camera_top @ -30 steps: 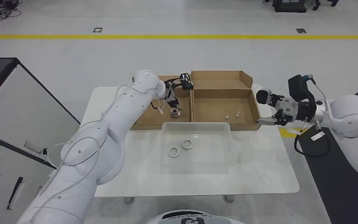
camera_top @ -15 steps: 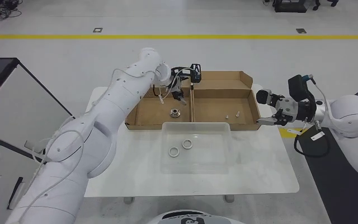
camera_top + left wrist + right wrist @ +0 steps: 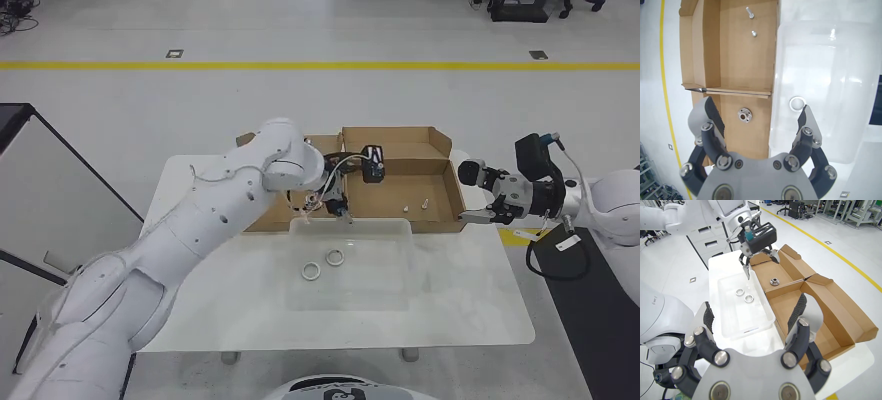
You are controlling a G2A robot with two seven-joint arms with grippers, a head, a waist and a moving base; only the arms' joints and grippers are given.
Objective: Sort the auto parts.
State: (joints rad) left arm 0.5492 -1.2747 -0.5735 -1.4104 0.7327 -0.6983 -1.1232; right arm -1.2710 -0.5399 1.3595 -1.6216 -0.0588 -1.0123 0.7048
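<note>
On the white table (image 3: 460, 300), a two-compartment cardboard box (image 3: 392, 140) sits against a clear tray (image 3: 400, 292). The left end effector (image 3: 757, 104), spread wide and empty, hangs over the box's tray-side wall. The right end effector (image 3: 755, 301), equally wide, hovers off the box's bolt-compartment end. A flanged hub (image 3: 744, 116) lies in one box compartment, two rings (image 3: 311, 270) (image 3: 335, 257) lie in the tray beside the box, and two bolts (image 3: 749, 12) (image 3: 754, 33) lie in the box's other compartment.

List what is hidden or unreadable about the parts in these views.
1. Left wrist view: one ring lies in plain sight in the clear tray. The second ring is hidden behind a finger of the left gripper.
2. Right wrist view: the bolts are covered by a finger of the right gripper.
3. Top view: the bolts are too small to tell heads or threads.
</note>
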